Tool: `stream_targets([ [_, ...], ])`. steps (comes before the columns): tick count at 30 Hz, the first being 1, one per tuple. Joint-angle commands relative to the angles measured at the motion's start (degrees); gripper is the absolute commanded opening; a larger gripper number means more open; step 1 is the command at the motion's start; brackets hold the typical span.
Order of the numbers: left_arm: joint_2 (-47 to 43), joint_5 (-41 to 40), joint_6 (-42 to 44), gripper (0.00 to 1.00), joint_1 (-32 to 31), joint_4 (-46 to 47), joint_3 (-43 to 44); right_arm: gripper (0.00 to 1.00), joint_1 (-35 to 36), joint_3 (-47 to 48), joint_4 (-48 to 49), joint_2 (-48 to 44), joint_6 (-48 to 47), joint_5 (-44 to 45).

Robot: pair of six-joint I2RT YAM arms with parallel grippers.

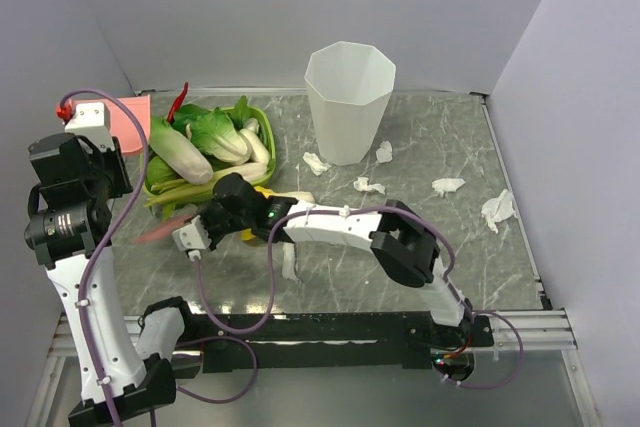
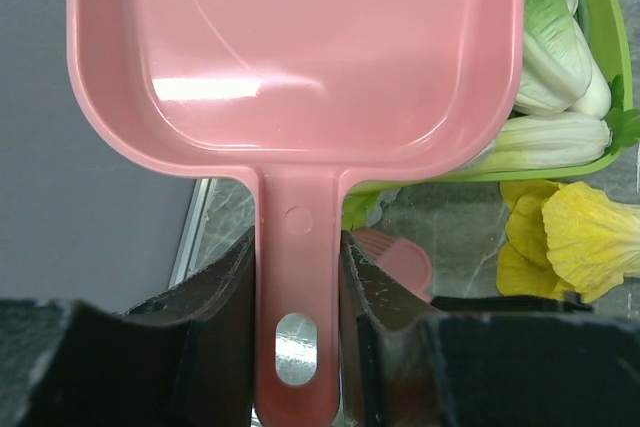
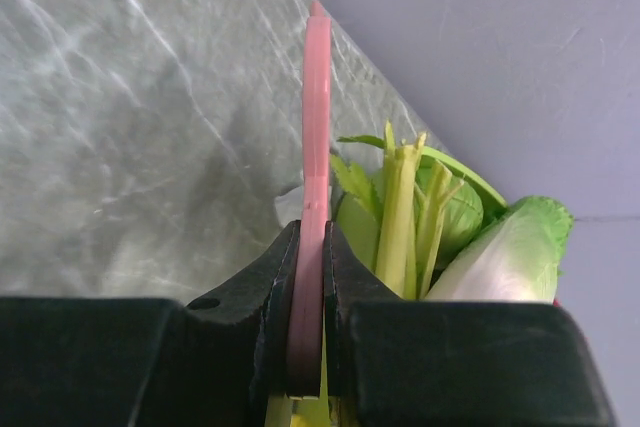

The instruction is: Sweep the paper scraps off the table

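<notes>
Several small white paper scraps lie on the grey marble table (image 1: 450,247): one by the bin's foot (image 1: 316,162), others to the right (image 1: 384,152) (image 1: 369,185) (image 1: 447,186) (image 1: 497,209), and one under my right arm (image 1: 290,262). My left gripper (image 1: 108,152) (image 2: 297,247) is shut on the handle of a pink dustpan (image 2: 300,47), held over the table's far left corner (image 1: 130,122). My right gripper (image 1: 205,219) (image 3: 308,247) reaches left across the table and is shut on a thin pink brush handle (image 3: 316,127) that points left (image 1: 165,230).
A tall white ribbed bin (image 1: 348,102) stands at the back middle. A green tray (image 1: 255,117) (image 2: 600,162) of cabbages (image 1: 215,137) and celery (image 3: 400,207) sits at the back left. A yellow leafy thing (image 2: 570,237) lies beside it. Grey walls close in the sides.
</notes>
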Motion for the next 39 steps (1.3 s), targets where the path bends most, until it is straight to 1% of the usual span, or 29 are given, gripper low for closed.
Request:
stream_targets([
  [1, -0.2, -0.8, 0.4, 0.01, -1.9, 1.0, 2.0, 0.00, -0.4, 7.1, 2.8, 4.7, -5.2, 0.3],
  [7, -0.1, -2.5, 2.0, 0.01, -4.1, 0.6, 2.0, 0.00, -1.3, 13.5, -1.6, 11.4, -6.1, 1.5],
  [10, 0.0, -2.6, 2.2, 0.01, -4.2, 0.3, 2.5, 0.00, -1.7, 14.5, -4.0, 11.7, -5.1, 0.8],
  [12, 0.1, -2.6, 2.5, 0.01, -4.2, 0.2, 2.8, 0.00, -1.7, 13.9, -7.3, 11.0, -4.6, 0.3],
  [17, 0.4, -0.5, 1.7, 0.01, -3.7, 1.0, 2.6, 0.00, -1.7, 6.0, -11.4, 4.0, -1.6, -1.3],
  [21, 0.4, 1.7, 0.5, 0.01, -2.4, 2.3, 2.1, 0.00, -1.7, -2.4, -16.6, -3.2, 3.3, -2.8],
  [22, 0.4, 2.2, 0.1, 0.01, -2.1, 2.5, 1.9, 0.00, -1.8, -3.7, -18.1, -6.5, 6.0, -4.2],
  [24, 0.4, 3.8, -0.3, 0.01, -1.7, 3.0, 1.0, 0.00, -1.8, -8.1, -22.3, -10.2, 8.2, -6.4],
  [25, 0.3, 4.3, -0.8, 0.01, -1.7, 3.5, 0.8, 0.00, -2.0, -9.2, -23.4, -14.2, 10.9, -10.0],
  [27, 0.1, 5.8, -1.1, 0.01, -1.5, 4.0, 0.1, 0.00, -3.5, -10.1, -24.8, -17.7, 16.0, -14.3],
  [28, 0.1, 6.1, -1.3, 0.01, -1.4, 4.0, 0.0, 0.00, -5.6, -9.2, -26.8, -19.6, 21.8, -17.4],
  [29, 0.0, 6.4, -1.5, 0.01, -1.5, 4.1, -0.3, 0.00, -6.6, -7.8, -28.5, -19.9, 24.4, -22.2],
  [31, -0.3, 7.2, -1.6, 0.01, -1.4, 4.0, -0.9, 0.00, -8.0, -2.9, -31.6, -19.5, 29.3, -25.4],
  [33, -0.7, 7.2, -1.6, 0.01, -1.3, 4.1, -1.6, 0.00, -9.1, -1.4, -29.8, -19.4, 33.1, -23.5],
  [34, -1.1, 7.2, -1.5, 0.01, -1.3, 4.1, -2.4, 0.00, -9.1, -1.6, -28.1, -19.5, 32.8, -21.5],
  [37, -1.6, 6.6, -1.5, 0.01, -0.6, 4.2, -3.3, 0.00, -8.4, -4.5, -21.3, -19.1, 26.1, -11.8],
  [38, -1.7, 6.7, -1.4, 0.01, -0.3, 4.2, -3.3, 0.00, -8.1, -4.9, -17.9, -18.4, 24.7, -9.7],
  [39, -1.7, 6.8, -1.4, 0.01, 0.3, 4.1, -3.3, 0.00, -8.3, -4.7, -17.1, -17.7, 21.7, -8.1],
])
